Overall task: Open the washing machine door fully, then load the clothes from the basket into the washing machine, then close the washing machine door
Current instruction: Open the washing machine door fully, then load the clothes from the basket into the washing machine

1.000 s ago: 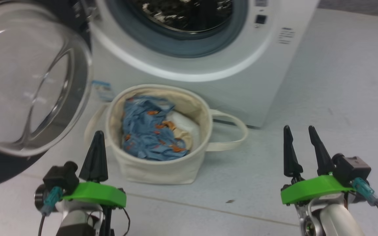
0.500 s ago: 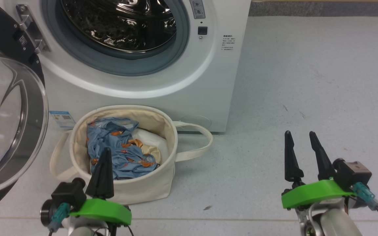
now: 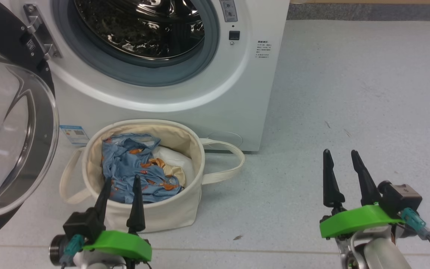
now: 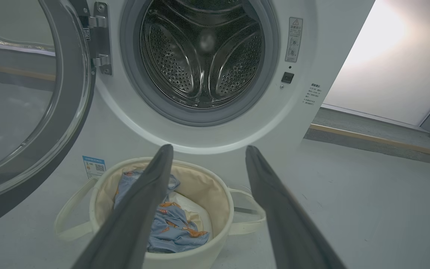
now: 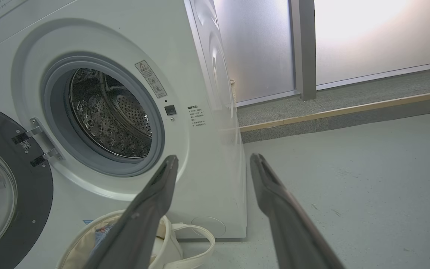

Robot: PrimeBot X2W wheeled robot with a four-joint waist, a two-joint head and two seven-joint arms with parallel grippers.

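The denim-blue clothes [image 3: 133, 173] are being cradled in the basket [image 3: 199, 158] at 6 o'clock of the washing machine drum [image 3: 140, 26], lying just at 12 o'clock of the left pincer [image 3: 122, 178], whose fingers [image 3: 137, 209] are being held apart, while the right pincer [image 3: 340, 152], also apart, is being held well away at 3 o'clock.

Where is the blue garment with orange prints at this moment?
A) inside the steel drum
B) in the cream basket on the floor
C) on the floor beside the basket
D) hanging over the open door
B: the blue garment lies in the basket, which stands in front of the washing machine; the drum holds no clothes.
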